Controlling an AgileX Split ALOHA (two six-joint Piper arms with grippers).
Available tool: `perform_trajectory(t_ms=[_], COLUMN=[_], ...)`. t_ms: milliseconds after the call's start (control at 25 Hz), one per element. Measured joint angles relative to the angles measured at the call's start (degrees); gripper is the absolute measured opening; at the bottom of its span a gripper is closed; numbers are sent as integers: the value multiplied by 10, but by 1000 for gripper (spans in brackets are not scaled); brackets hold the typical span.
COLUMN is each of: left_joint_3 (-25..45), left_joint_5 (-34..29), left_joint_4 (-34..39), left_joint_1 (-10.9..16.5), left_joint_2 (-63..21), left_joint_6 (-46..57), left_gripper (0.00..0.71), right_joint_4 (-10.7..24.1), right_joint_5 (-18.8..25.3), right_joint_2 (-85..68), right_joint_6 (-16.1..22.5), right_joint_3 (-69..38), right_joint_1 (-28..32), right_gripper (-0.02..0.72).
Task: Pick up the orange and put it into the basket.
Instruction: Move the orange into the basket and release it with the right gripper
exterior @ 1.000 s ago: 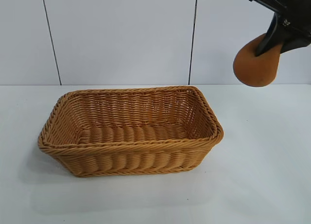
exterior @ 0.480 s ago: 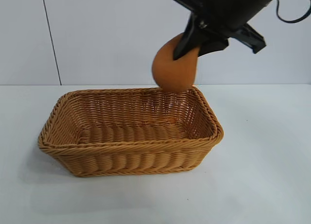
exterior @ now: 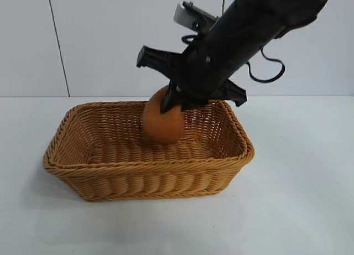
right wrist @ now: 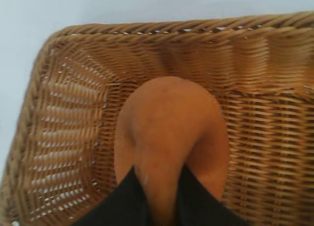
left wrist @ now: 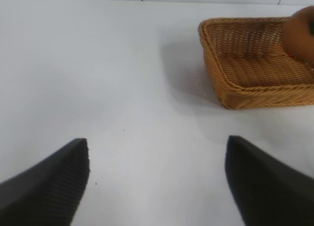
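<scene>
orange [exterior: 161, 124] pinched by its top in right gripper [exterior: 176, 103], hung inside the basket [exterior: 149, 180] — left gripper [left wrist: 157, 182] spread wide, parked well off it

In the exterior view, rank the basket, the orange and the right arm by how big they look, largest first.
1. basket
2. right arm, nearly as large, though its distance from the camera makes this unsure
3. orange, held by the right gripper

Dull-orange orange [exterior: 161, 124], honey-tan woven basket [exterior: 149, 172], blk pincer [exterior: 178, 103].
</scene>
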State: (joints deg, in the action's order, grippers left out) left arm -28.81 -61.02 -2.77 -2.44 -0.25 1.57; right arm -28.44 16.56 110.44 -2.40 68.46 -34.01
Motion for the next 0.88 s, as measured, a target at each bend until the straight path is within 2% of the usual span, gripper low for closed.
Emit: perform_trajectory(t_ms=[200, 240, 280, 360, 440, 480, 560, 680, 880], left_joint_3=[0, 0, 0, 0, 0, 0, 0, 0, 0], left_joint_5=[0, 0, 0, 0, 0, 0, 0, 0, 1], left_joint_4=[0, 0, 0, 0, 0, 0, 0, -1, -1], left_joint_1=[0, 0, 0, 0, 0, 0, 0, 0, 0], left_joint_2=[0, 0, 0, 0, 0, 0, 0, 0, 0], left_joint_6=[0, 0, 0, 0, 0, 0, 0, 0, 0], left_gripper=[549, 549, 549, 549, 549, 549, 549, 549, 549], right_joint_4=[0, 0, 0, -1, -1, 0, 9, 39, 103], right_joint_5=[-3, -4, -5, -3, -2, 2, 20, 74, 249], right_joint_2=[36, 36, 35, 35, 34, 32, 23, 8, 1], right_joint_6=[0, 0, 0, 0, 0, 0, -2, -2, 24], right_joint_3=[0, 0, 0, 0, 0, 0, 2, 31, 146], right_joint_1=[0, 0, 0, 0, 0, 0, 0, 0, 0], right_gripper=[33, 55, 100, 260, 491, 573, 647, 683, 694])
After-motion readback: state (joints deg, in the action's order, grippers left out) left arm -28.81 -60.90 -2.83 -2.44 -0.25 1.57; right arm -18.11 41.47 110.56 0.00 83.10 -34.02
